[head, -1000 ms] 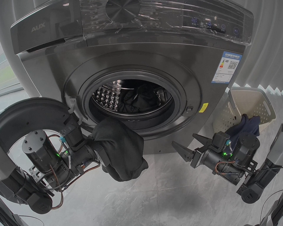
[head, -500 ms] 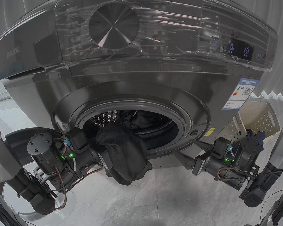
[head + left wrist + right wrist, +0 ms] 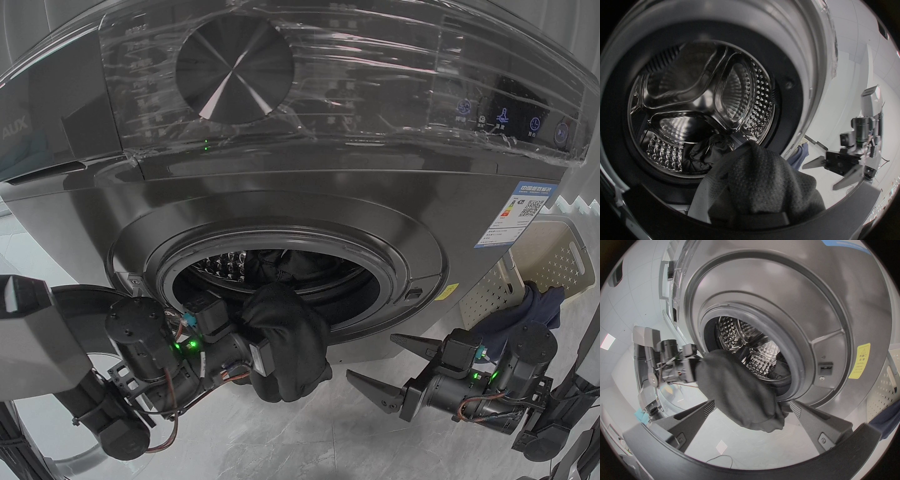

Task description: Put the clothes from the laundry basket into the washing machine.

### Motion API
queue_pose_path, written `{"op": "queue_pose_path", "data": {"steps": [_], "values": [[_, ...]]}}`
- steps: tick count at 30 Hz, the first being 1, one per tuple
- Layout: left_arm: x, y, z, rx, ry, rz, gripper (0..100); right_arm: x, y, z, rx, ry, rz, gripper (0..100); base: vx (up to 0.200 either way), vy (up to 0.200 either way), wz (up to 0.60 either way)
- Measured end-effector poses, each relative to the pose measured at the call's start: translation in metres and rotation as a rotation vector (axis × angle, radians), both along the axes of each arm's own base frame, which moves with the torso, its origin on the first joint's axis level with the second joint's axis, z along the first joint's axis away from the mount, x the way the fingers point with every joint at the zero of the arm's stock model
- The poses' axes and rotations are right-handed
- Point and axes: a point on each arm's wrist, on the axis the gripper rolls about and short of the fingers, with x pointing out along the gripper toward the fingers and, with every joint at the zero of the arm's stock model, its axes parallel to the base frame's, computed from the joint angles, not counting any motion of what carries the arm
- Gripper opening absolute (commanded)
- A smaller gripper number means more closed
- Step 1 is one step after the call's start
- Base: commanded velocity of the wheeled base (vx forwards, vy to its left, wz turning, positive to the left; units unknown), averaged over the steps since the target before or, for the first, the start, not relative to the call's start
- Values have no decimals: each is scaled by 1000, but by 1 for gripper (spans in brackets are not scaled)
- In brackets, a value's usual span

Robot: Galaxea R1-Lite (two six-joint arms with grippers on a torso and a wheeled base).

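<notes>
L gripper (image 3: 267,357) clamped on dark garment (image 3: 294,334); bulk hangs below fingers, outside drum (image 3: 225,265), could snag door rim (image 3: 390,253). R gripper (image 3: 370,356) spread, empty.

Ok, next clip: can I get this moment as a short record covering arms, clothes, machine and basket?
left gripper: shut on black garment, at the lower edge of the drum opening
right gripper: open, empty, low in front of the washing machine
drum: open, dark clothes already inside
laundry basket: right of the machine, navy garment draped over its rim
task state: black garment not yet inside
</notes>
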Motion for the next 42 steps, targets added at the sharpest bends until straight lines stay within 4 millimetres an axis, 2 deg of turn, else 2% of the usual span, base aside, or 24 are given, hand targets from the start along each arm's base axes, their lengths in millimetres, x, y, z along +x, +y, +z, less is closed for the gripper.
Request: {"op": "queue_pose_path", "data": {"steps": [5,16,20,27,36,42], "values": [[24,-12,-7,-10,-13,23,0,-7,4,-1,-6,6,29,100,0,0,0],[90,-38,-15,-80,-103,103,0,-11,5,-4,-16,16,46,100,0,0,0],[118,-43,-14,-116,-149,148,0,-12,5,-4,-19,19,46,100,0,0,0],[153,-43,-14,-140,-180,218,0,-11,5,-7,-28,28,38,100,0,0,0],[183,-47,3,-176,-226,269,0,-11,5,-12,-45,45,39,100,0,0,0],[203,-48,23,-221,-278,317,0,-12,5,-14,-50,51,39,100,0,0,0]]}}
